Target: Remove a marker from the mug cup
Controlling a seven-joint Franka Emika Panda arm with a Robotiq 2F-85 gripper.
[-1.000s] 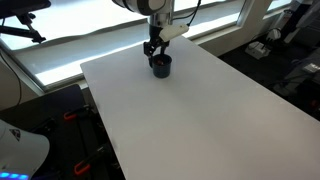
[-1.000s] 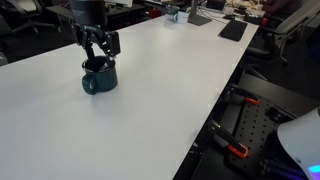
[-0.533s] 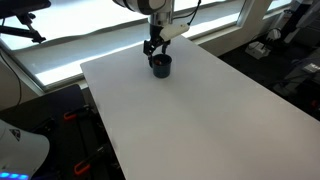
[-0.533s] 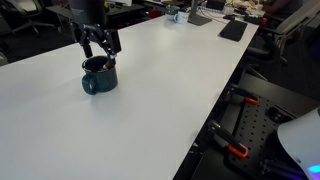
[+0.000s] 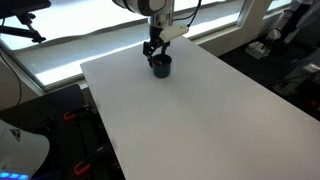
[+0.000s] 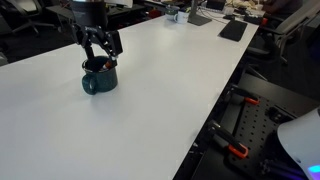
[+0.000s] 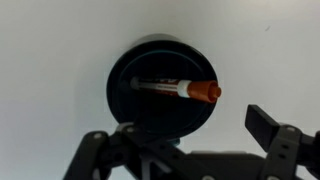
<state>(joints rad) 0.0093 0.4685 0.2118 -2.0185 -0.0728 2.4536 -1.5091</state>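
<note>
**Open gripper hovering over a dark mug with a marker inside**

A robot arm is reaching down over a white table. Its gripper is hanging just above the mug cup, which is sitting near the table's far edge in this view. In both exterior views the dark mug and the black gripper are showing, and the marker's orange-red cap can be made out in the closer one. In an exterior view the mug cup is showing its handle sticking out to one side. There the gripper is straddling the space over the rim, and I cannot tell whether it is touching it.

The wrist view is looking straight down into the mug cup. Here the marker is lying tilted inside the mug. It has a pale barrel and an orange-red cap, and the cap is resting at the rim. The gripper is standing wide apart, its two black fingers spread wider than the mug and holding nothing. The handle is hidden in this view.
</note>
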